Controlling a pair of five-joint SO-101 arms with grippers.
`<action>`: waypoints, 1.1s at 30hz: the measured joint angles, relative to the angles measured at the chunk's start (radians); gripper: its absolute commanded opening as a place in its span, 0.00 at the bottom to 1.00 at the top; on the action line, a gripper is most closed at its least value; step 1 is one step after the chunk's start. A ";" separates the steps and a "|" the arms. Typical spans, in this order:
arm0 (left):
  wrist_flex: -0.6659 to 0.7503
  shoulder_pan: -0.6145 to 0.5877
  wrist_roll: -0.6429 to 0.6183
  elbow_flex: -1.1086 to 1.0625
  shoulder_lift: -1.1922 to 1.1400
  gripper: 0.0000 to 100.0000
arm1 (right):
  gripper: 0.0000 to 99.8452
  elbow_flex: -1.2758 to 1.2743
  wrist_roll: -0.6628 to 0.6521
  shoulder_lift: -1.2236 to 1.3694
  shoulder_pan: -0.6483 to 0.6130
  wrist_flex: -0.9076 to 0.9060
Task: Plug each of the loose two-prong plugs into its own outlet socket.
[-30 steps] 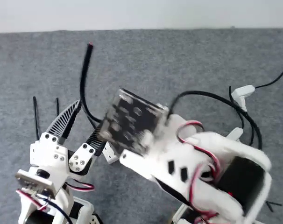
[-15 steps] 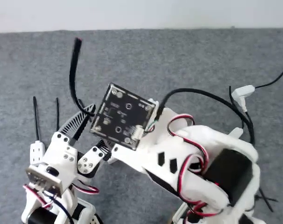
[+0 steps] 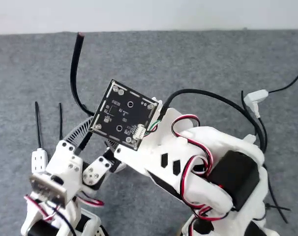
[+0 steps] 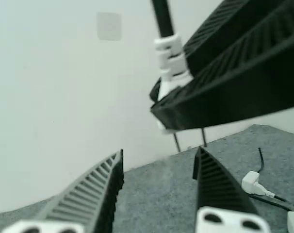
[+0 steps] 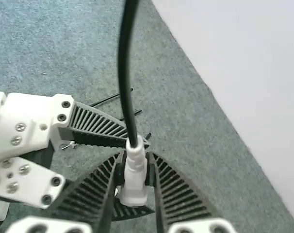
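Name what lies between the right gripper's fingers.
A white plug on a black cable, gripped there; the right wrist view shows it.

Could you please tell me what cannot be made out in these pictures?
- High view: the camera board hides the right gripper and its plug.
- Right wrist view: the plug's prongs point away, behind its body.
- High view: the white block is too small to show sockets.
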State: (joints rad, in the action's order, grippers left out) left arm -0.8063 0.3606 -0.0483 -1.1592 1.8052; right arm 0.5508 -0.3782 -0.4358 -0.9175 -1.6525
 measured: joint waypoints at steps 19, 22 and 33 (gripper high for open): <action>-0.104 0.026 0.000 0.126 0.000 0.23 | 0.01 -0.002 0.000 0.000 0.000 0.000; -0.106 0.026 0.000 0.133 0.000 0.23 | 0.01 -0.002 0.000 0.000 0.000 0.000; -0.094 0.017 0.011 0.132 0.000 0.23 | 0.01 -0.048 0.000 0.000 0.000 0.000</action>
State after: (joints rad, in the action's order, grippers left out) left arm -0.8999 0.3775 -0.0376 -1.0273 1.8052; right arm 0.5033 -0.3782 -0.4358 -0.9175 -1.6525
